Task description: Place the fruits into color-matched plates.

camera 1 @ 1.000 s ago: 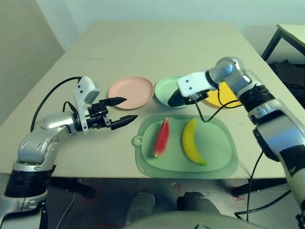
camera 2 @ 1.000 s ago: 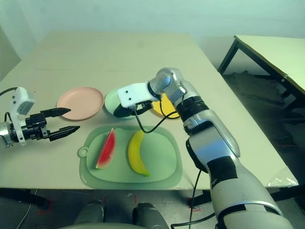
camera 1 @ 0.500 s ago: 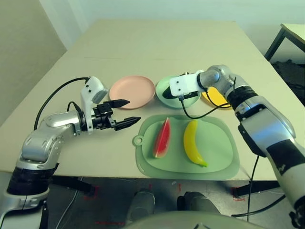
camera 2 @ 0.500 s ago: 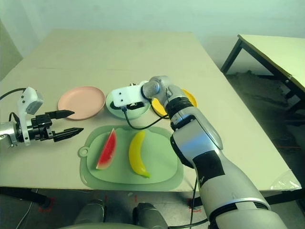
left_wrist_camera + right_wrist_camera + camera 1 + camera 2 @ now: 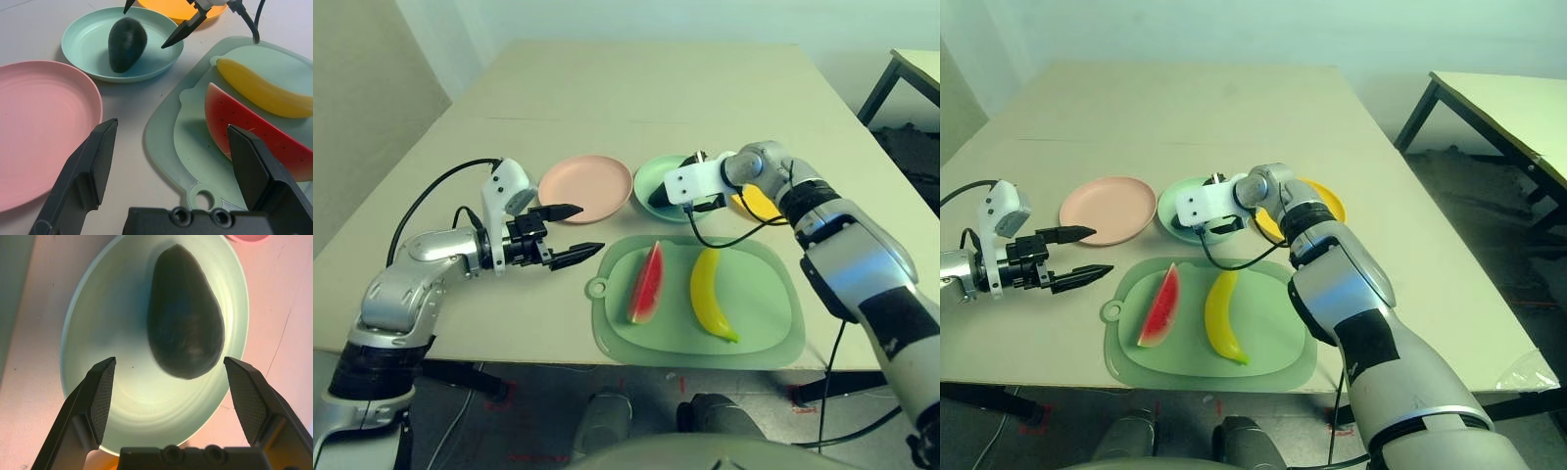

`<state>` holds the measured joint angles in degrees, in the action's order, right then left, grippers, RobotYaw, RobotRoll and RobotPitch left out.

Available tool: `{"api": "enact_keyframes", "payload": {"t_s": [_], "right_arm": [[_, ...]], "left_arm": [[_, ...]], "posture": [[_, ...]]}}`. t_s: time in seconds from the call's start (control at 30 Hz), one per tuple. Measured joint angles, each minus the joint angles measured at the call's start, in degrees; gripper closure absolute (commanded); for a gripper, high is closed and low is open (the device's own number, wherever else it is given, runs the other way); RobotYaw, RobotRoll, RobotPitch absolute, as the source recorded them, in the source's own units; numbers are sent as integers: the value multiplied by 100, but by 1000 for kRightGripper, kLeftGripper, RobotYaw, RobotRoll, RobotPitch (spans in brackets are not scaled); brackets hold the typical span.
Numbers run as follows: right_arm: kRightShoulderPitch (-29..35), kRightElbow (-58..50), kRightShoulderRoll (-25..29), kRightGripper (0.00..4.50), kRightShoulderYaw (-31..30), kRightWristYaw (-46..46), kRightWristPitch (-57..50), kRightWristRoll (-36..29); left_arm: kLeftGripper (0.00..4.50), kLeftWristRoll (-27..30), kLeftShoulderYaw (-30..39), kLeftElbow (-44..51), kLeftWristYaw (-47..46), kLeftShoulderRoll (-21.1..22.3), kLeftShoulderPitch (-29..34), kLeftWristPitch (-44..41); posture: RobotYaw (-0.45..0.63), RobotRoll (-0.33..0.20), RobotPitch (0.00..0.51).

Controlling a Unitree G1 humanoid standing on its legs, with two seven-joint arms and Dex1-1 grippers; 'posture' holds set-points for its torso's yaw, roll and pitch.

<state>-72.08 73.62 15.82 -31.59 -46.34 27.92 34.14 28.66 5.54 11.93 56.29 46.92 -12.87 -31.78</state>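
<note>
small dark green toy avocado lying in mint green round plate, free between spread fingers of right pincer, released. likely light, rigid, smooth; best pinched across wide belly. red watermelon wedge, curved yellow banana resting on green mat. left pincer gaping, holding nothing, hovering over counter beside pale pink plate.

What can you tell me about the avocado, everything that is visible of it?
The avocado is a small, dark green, egg-shaped toy with a matte, slightly rough skin, narrower at one end. It lies on its side inside the mint green plate, resting on the plate's floor. The right gripper hovers over it with fingers spread wide on both sides, not touching it. Nothing else touches it.
</note>
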Motion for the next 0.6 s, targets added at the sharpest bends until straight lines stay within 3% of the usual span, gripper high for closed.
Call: {"api": "enact_keyframes", "payload": {"t_s": [0.1,0.23,0.4,0.47,0.6], "right_arm": [[-5,-17,73,43,-18,-48,138,21],[-251,-132,554,43,-95,-444,712,72],[-358,-824,1301,43,-212,-1686,2012,-39],[-166,-1335,1548,43,-214,-2425,2283,-398],[849,-3264,2054,43,-261,-3990,1975,-1622]], "left_arm": [[0,-39,-1,-71,87,2,-9,120],[0,-83,-2,-202,542,147,-6,496],[0,4,3,-307,1415,284,7,1055],[0,161,14,-297,1702,292,29,1130],[0,317,25,-286,2123,329,72,1294]], "posture": [[147,0,45],[123,0,42],[93,0,39],[85,0,40],[78,0,42]]}}
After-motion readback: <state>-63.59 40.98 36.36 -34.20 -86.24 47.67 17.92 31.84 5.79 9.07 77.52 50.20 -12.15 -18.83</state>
